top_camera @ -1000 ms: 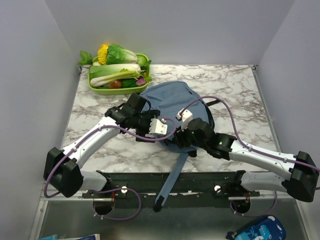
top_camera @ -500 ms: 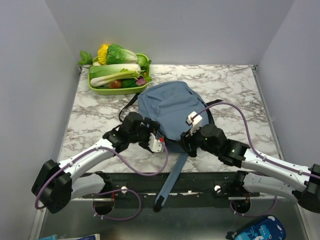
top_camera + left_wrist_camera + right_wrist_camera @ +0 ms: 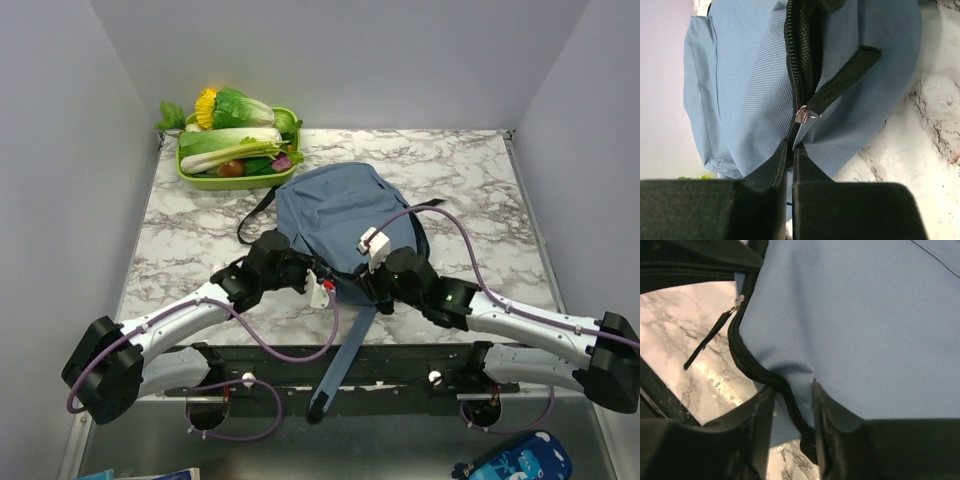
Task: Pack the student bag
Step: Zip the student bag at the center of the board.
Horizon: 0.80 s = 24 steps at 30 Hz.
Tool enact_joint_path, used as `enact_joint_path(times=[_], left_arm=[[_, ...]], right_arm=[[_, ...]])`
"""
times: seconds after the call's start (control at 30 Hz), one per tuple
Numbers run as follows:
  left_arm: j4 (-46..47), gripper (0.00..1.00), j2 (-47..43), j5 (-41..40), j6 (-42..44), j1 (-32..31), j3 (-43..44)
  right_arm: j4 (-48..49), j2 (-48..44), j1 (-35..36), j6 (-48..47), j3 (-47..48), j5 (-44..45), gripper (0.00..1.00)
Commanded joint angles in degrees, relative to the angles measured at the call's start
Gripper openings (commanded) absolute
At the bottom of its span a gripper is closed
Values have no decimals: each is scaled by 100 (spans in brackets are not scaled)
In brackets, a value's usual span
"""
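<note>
The student bag [image 3: 340, 212], a dusty-blue backpack, lies flat in the middle of the marble table. My left gripper [image 3: 322, 287] is at its near-left edge and my right gripper [image 3: 372, 280] at its near edge. In the left wrist view the jaws of my left gripper [image 3: 790, 146] are pinched shut on the black zipper seam [image 3: 796, 60], just below the metal puller ring [image 3: 803, 115] and its black pull tab [image 3: 842, 75]. In the right wrist view my right gripper [image 3: 792, 390] is closing on a fold of blue fabric [image 3: 860, 315] and the zipper [image 3: 752, 367]; the same puller [image 3: 715, 335] hangs at the left.
A green tray of vegetables [image 3: 237, 150] sits at the back left corner. A blue-grey bag strap [image 3: 345, 350] trails over the near table edge onto the arm rail. Another strap loop [image 3: 255, 215] lies left of the bag. A dark-blue printed pouch [image 3: 515, 460] lies below the table at bottom right.
My left gripper has shifted slightly at the bag's near-left edge and closed on the zipper seam. My right gripper shifted slightly left and narrowed onto the bag's edge.
</note>
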Motion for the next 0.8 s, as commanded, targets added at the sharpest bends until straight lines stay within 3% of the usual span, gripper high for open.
enact_joint_path(times=[0.0, 0.1, 0.2, 0.4, 0.77], left_arm=[[81, 8, -268, 129, -326, -166, -12], [-183, 6, -434, 103, -396, -228, -12], [-306, 6, -628, 50, -414, -280, -126], [-228, 6, -874, -55, -397, -456, -477], [-25, 6, -1094, -529, 411, -799, -1198]], right_arm=[[452, 292, -41, -197, 308, 664, 29], [532, 380, -155, -197, 387, 814, 10], [690, 362, -410, -101, 474, 937, 1], [603, 423, -709, 172, 642, 841, 1], [295, 310, -823, 620, 747, 1087, 1]])
